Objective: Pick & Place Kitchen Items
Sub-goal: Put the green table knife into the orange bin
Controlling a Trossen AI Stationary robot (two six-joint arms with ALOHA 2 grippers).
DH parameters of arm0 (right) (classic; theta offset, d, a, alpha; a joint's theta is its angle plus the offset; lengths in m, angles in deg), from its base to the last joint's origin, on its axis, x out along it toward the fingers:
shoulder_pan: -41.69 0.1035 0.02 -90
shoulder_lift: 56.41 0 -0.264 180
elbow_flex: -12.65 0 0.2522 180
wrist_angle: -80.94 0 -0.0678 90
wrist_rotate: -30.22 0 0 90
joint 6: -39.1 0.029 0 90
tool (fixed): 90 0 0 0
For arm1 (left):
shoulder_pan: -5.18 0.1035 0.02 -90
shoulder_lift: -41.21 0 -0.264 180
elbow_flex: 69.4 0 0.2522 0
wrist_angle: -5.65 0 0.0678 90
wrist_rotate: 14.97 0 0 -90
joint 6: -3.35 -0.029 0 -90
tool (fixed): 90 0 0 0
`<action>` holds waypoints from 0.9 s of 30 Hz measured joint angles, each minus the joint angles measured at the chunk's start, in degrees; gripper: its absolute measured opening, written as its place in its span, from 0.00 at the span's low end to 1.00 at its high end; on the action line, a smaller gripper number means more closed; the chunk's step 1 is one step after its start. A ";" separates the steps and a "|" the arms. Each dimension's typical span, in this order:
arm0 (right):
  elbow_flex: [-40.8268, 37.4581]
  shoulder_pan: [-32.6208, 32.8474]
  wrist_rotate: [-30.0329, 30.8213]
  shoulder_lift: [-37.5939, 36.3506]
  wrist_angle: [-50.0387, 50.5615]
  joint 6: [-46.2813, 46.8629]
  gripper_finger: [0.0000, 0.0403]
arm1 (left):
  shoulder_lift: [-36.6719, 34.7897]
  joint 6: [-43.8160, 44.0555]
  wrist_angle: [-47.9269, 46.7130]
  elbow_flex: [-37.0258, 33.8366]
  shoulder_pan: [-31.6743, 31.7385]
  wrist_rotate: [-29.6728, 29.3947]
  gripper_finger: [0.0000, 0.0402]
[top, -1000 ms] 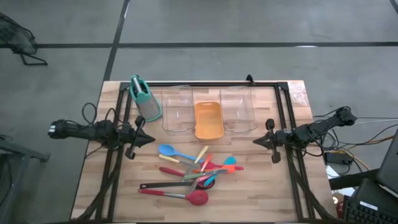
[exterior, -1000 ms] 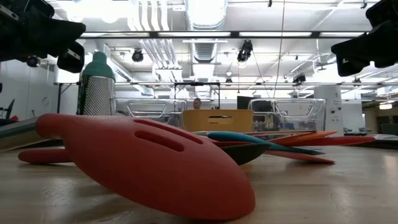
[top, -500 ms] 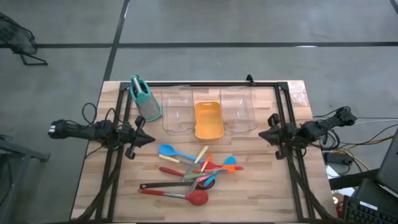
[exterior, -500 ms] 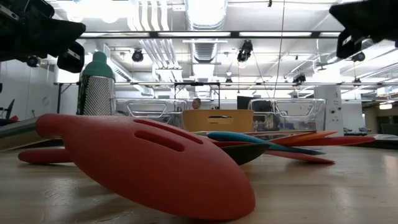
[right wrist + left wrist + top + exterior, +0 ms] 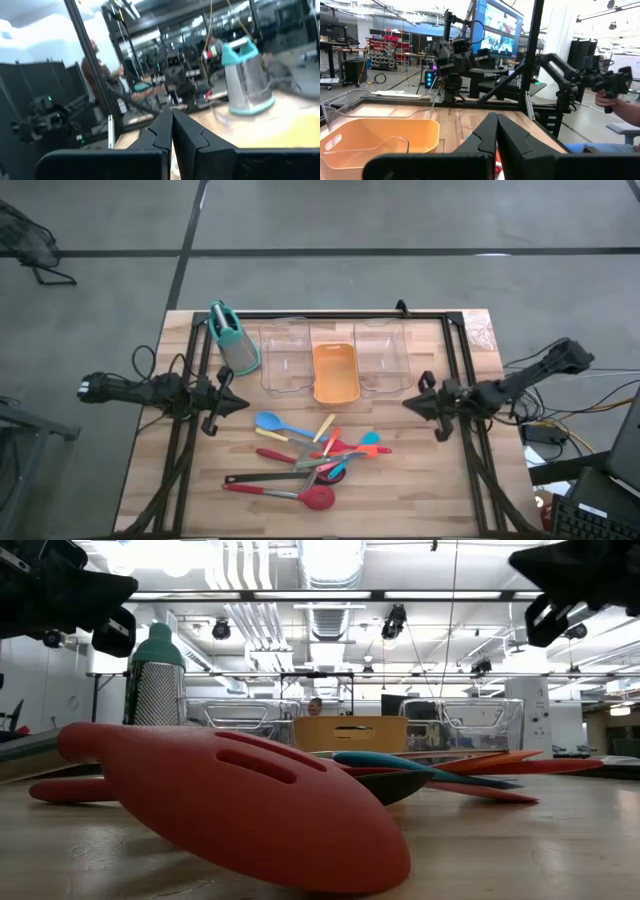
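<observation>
High view, orange tray (image 5: pixel 336 373): empty, between two empty clear trays (image 5: pixel 283 358).
Utensils (image 5: pixel 310 458): piled on table.
Left gripper (image 5: pixel 238 405): closed, empty.
Right gripper (image 5: pixel 410 404): closed, empty.

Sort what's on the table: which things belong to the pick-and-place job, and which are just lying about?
Job: blue spoon, red-headed spoon, the other utensils in the pile, two clear trays, orange tray.

Lying about: teal-and-grey grater. Both grippers, left and right, hold nothing.
</observation>
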 joint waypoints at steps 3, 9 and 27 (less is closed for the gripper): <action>3.54 0.00 -3.19 10.57 -3.39 1.68 0.02 | 0.00 0.00 0.00 0.02 0.00 0.00 0.03; 15.68 0.00 -4.52 28.21 -4.25 0.59 0.02 | 0.00 0.00 -0.01 0.02 0.00 0.00 0.03; 58.97 -0.33 -5.73 61.30 36.50 -2.18 0.11 | 0.00 0.00 0.00 0.02 0.02 0.00 0.03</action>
